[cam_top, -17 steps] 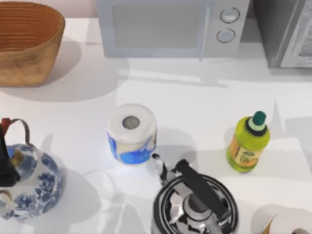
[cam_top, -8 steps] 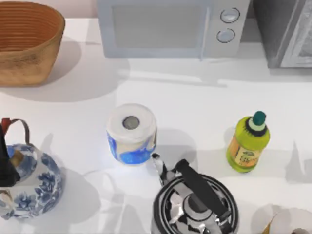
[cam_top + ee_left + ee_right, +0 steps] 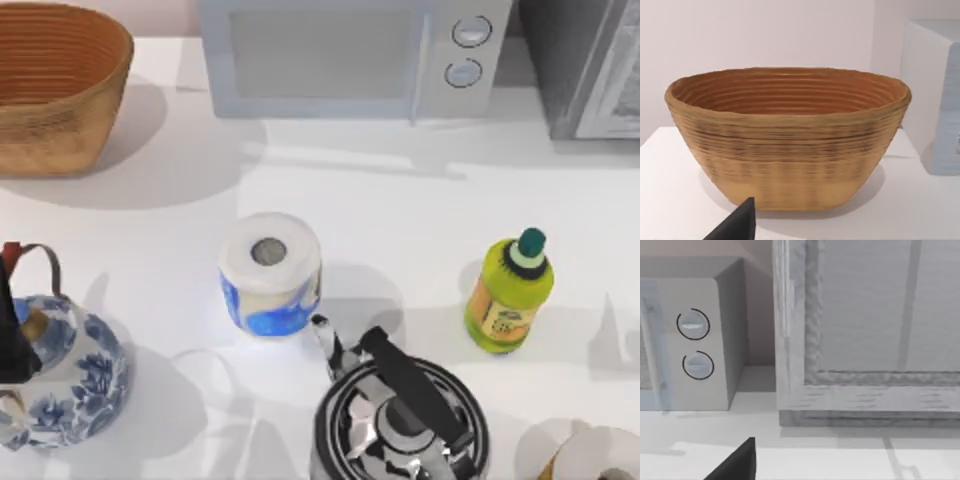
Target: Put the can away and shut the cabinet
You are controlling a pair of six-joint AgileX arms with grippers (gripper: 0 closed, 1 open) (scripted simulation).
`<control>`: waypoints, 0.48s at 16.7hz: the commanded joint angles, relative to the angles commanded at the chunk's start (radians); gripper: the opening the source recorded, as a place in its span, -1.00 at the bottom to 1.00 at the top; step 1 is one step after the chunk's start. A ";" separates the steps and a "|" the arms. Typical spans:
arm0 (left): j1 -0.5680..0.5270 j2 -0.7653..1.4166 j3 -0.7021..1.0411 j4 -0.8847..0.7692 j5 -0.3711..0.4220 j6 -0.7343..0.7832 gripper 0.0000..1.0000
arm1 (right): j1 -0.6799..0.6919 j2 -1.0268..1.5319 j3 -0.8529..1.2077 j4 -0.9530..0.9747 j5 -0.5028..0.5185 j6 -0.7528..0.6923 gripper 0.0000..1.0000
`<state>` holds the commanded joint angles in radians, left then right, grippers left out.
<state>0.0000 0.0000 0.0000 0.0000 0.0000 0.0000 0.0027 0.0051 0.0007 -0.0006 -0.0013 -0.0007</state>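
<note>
The cabinet (image 3: 865,315) stood straight ahead of the right claw (image 3: 737,462), its pale framed door facing the claw and near it. Whether that door was shut or ajar could not be told. The microwave (image 3: 695,340) sat just beside the cabinet, off to one side of the claw's line.

The basket (image 3: 790,145) was directly in front of the left claw (image 3: 737,222), which was parked at the surface's (image 3: 400,200) left side.

Over the last second nothing resting on the surface had shifted. The steel kettle (image 3: 400,420), the blue-patterned teapot (image 3: 70,370), the paper roll (image 3: 270,270) and the green bottle (image 3: 508,295) all lay where they had been. The one change was the thin arm shadow (image 3: 612,335) at the right side. It had slid from beside the cabinet toward the near edge, past the bottle, then nearly settled.

I judged that the right arm had been repositioning in front of the cabinet rather than handling anything on the surface. The task looked at an early or in-between step, with the closing push not yet made.

For either claw, how far open it was, and whether it held the can, could not be told.
</note>
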 joint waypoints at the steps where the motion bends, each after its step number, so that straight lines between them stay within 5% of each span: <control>1: 0.000 0.000 0.000 0.000 0.000 0.000 1.00 | -0.008 0.010 0.004 0.009 -0.008 0.000 1.00; 8: 0.000 0.000 0.000 0.000 0.000 0.000 1.00 | -0.243 0.354 0.113 0.275 -0.258 0.003 1.00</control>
<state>0.0000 0.0000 0.0000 0.0000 0.0000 0.0000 -0.2403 0.3588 0.1137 0.2743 -0.2592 0.0022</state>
